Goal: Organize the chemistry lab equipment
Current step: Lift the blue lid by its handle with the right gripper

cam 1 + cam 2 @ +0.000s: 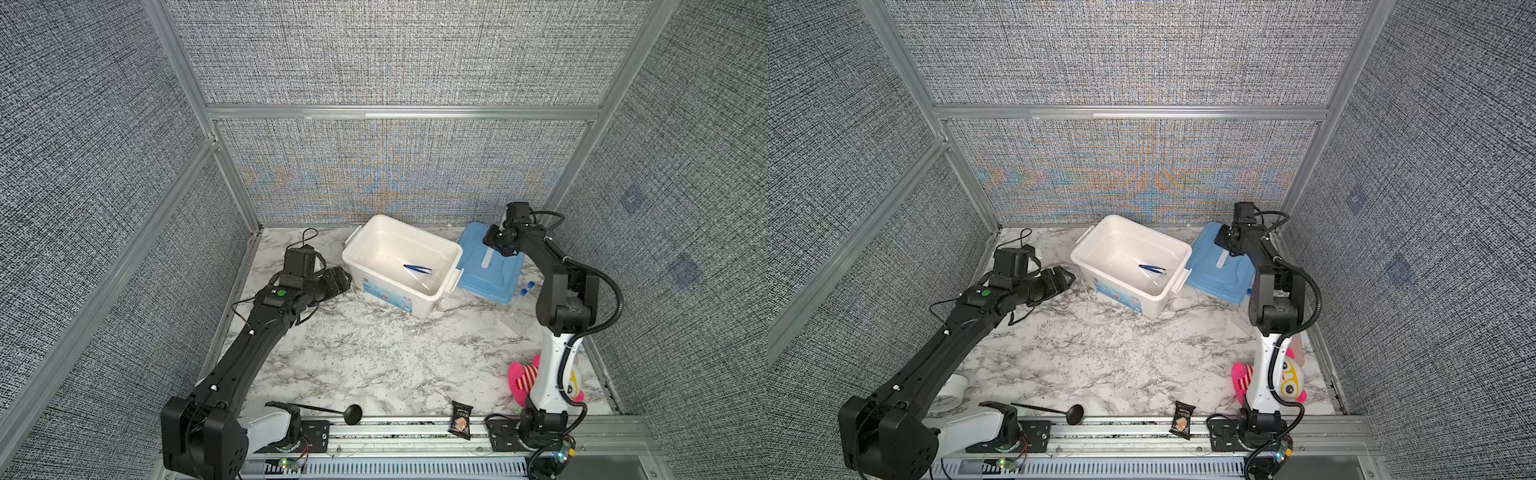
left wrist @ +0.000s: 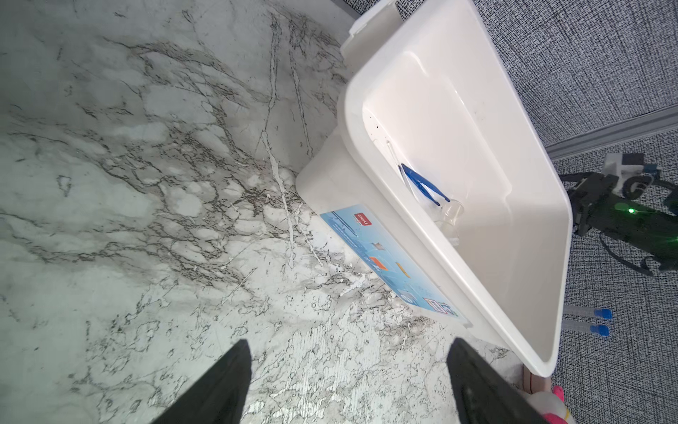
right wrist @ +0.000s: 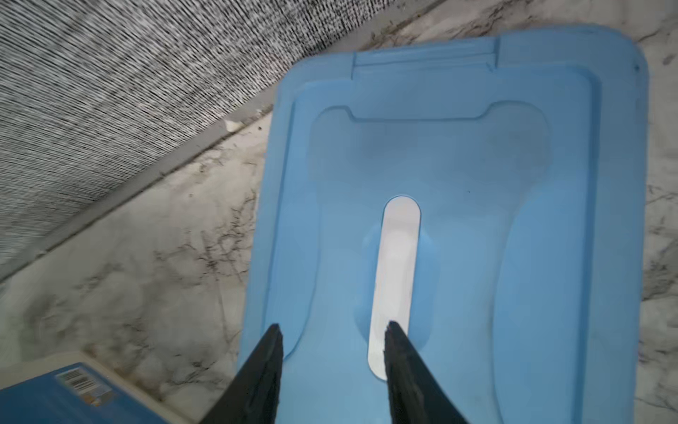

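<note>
Right wrist view is showing the right pincer [image 3: 334, 326] hanging released, empty, over the blue lid [image 3: 477, 165]. Blue-capped tubes [image 1: 528, 289] are lying at three o'clock from the white bin [image 1: 374, 278], past the lid, needing a low crosswise pinch.

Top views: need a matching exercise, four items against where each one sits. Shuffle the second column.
Things:
1. blue tweezers
2. blue lid
3. blue-capped tubes
4. snack packet

Places:
A. front edge of the table, overlapping the metal rail
B. inside the white bin
C. on the table beside the lid's near corner
D. flat on the table, right of the bin

Pairs: 1-B, 2-D, 3-C, 4-A
</note>
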Motion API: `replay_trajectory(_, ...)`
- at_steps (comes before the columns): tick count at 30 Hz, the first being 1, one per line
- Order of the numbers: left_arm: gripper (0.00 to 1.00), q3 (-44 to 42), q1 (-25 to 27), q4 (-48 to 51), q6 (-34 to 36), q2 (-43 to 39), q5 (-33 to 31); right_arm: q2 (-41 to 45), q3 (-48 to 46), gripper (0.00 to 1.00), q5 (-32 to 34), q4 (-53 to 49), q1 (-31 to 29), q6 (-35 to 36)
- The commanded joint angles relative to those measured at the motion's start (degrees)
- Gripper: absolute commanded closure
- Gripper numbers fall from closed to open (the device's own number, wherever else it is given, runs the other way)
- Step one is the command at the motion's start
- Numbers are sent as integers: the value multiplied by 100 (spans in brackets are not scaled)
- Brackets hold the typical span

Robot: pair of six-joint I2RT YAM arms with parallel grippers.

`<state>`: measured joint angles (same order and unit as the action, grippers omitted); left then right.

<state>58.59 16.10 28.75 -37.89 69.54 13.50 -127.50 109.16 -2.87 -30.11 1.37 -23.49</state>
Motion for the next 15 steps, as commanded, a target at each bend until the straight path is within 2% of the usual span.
replay_trajectory(1, 15, 30, -4, -65, 170, 40, -91, -342, 469, 54, 941, -977, -97, 318)
replay_trajectory(11, 15, 135, -37, 5, 326, 192, -176, -1185, 1479, 54, 979, -1505, -145, 367)
replay_trajectory(15, 15, 136, -51, -16, 335, 249, -164, -1614, 2145, 54, 931, -2058, -145, 302)
